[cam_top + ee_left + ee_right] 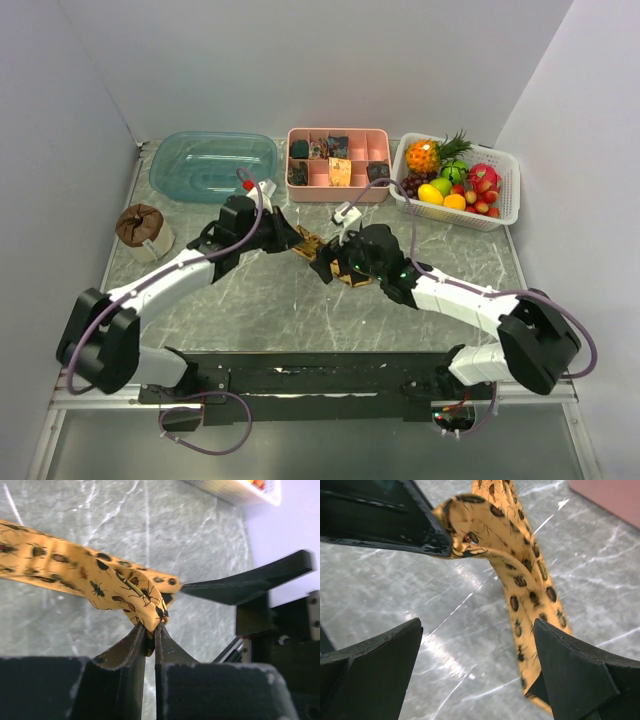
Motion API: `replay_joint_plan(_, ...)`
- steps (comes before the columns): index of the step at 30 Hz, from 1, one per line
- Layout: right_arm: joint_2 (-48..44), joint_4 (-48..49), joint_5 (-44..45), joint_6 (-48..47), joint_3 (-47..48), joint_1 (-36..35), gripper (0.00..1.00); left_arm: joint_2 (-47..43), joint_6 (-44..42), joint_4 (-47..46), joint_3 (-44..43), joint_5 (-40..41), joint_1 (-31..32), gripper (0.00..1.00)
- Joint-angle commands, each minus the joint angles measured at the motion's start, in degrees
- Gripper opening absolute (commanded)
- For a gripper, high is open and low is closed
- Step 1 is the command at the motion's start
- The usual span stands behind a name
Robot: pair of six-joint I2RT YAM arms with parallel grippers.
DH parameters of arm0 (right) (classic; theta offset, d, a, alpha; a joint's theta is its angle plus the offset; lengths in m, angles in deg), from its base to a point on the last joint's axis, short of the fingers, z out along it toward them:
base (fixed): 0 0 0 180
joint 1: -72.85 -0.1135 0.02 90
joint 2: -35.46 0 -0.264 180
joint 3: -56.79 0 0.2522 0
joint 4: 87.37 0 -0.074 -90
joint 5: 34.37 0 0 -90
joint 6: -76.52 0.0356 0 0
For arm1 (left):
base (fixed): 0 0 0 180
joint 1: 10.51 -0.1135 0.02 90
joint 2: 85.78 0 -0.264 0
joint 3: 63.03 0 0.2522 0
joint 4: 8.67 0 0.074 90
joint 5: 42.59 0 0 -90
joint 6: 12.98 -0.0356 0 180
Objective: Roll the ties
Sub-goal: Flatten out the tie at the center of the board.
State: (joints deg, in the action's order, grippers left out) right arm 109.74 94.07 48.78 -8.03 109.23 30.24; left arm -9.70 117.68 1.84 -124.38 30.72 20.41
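Left tool (150,628) tight on tie (70,570) fold

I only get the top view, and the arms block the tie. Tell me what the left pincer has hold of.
Observer: The left wrist view shows the left pincer pinched shut on a folded end of the yellow tie, with the fold lifted off the table.
Operator: Now report the right pincer.
Observer: In the right wrist view, the right pincer is spread wide over the tie's flat length and grips nothing.
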Motion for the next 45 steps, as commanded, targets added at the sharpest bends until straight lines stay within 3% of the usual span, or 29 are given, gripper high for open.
replay_joint_plan(1, 2.96, 5.97, 2.02, -4.84, 4.21, -0.11, 0.99, 4.07, -4.36, 0.43, -3.38, -9.23, -4.37, 0.16)
replay_joint_plan(7, 8.15, 8.43, -3.86, -6.60, 6.76, 2.97, 0.99, 11.54, -5.60, -1.66, -6.28, -15.91, -6.48, 0.27)
replay_joint_plan(9, 9.47, 8.88, -7.89, -6.60, 7.38, 4.02, 0.99, 13.13, -5.07, -2.90, -6.72, -16.88, -6.92, 0.38)
replay_joint_plan(11, 10.88, 8.97, -9.49, -6.42, 8.17, 5.51, 0.99, 14.63, -4.28, -3.08, -6.98, -16.28, -7.18, 0.50)
replay_joint_plan(15, 11.24, 9.14, -12.21, -5.54, 8.26, 8.06, 0.99, 13.49, -4.28, -0.98, -6.20, -9.35, -8.41, 0.62)
replay_joint_plan(19, 11.50, 8.44, -15.90, -3.17, 8.87, 9.74, 0.99, 12.52, -8.13, 2.71, -7.07, -3.80, -8.86, 0.64)
replay_joint_plan(23, 11.85, 7.13, -18.98, -1.33, 9.66, 10.44, 0.99, 12.70, -10.78, 2.46, -6.72, -3.44, -8.86, 0.63)
replay_joint_plan(31, 9.22, -1.47, -23.38, -1.76, 9.75, 8.69, 0.97, 6.46, -10.35, -2.10, 2.93, -3.17, -8.77, 0.63)
replay_joint_plan(38, 11.06, -17.54, -19.25, -6.86, 14.05, 1.31, 0.83, -1.36, -6.74, -0.37, 11.81, 2.35, -8.68, 0.62)
replay_joint_plan(45, 17.90, -31.18, -16.88, -10.72, 21.42, -1.95, 0.72, -8.12, -6.65, 4.90, 12.61, 7.89, -8.68, 0.62)
